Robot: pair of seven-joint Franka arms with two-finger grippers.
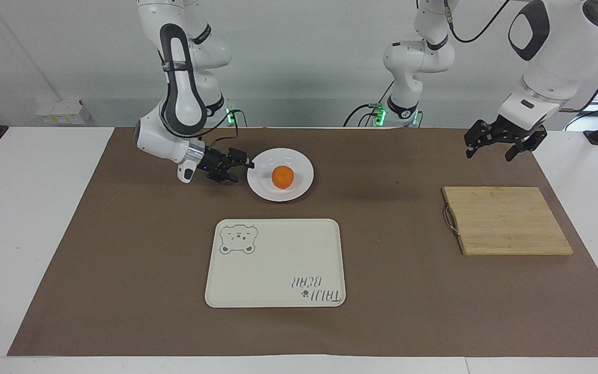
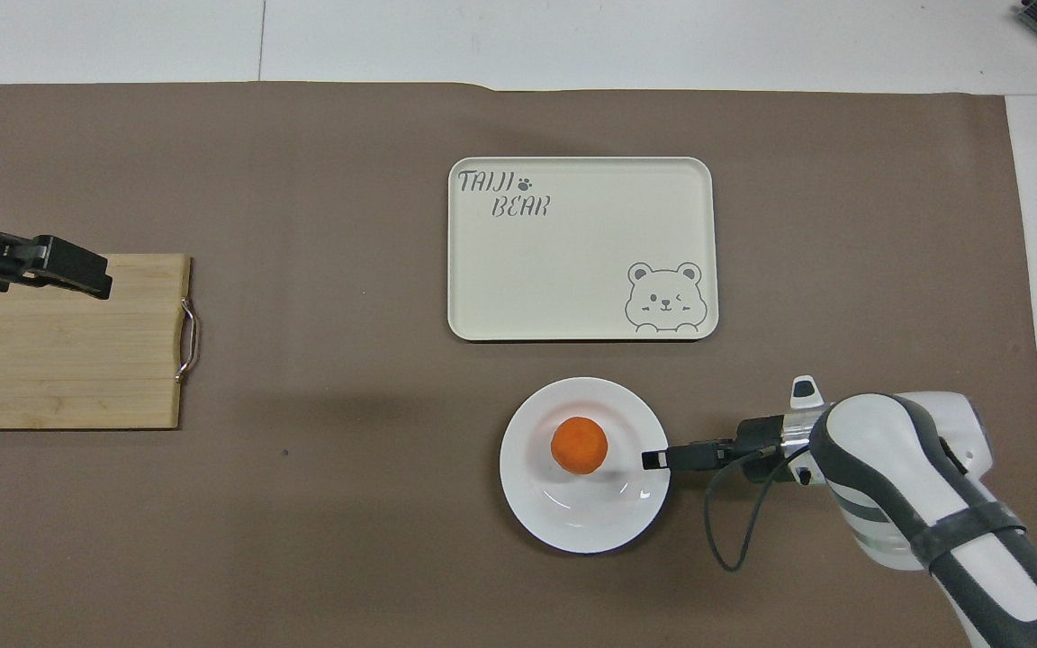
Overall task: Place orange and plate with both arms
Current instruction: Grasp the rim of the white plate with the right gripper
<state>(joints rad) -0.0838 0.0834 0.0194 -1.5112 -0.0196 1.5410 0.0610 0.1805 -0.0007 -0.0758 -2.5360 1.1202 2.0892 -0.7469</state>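
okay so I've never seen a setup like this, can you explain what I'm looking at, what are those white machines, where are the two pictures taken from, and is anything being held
These are two white robot arms at a table, each ending in a black two-finger gripper. One picture looks at them from across the table; the other looks down from above their own end.

On the brown mat lie a white plate with an orange on it, a cream tray with a bear drawing, and a wooden cutting board.

Nothing is held. The right gripper, open, is low at the plate's rim; whether it touches, I cannot tell. The left gripper, also open, hangs in the air near the board's end of the table.
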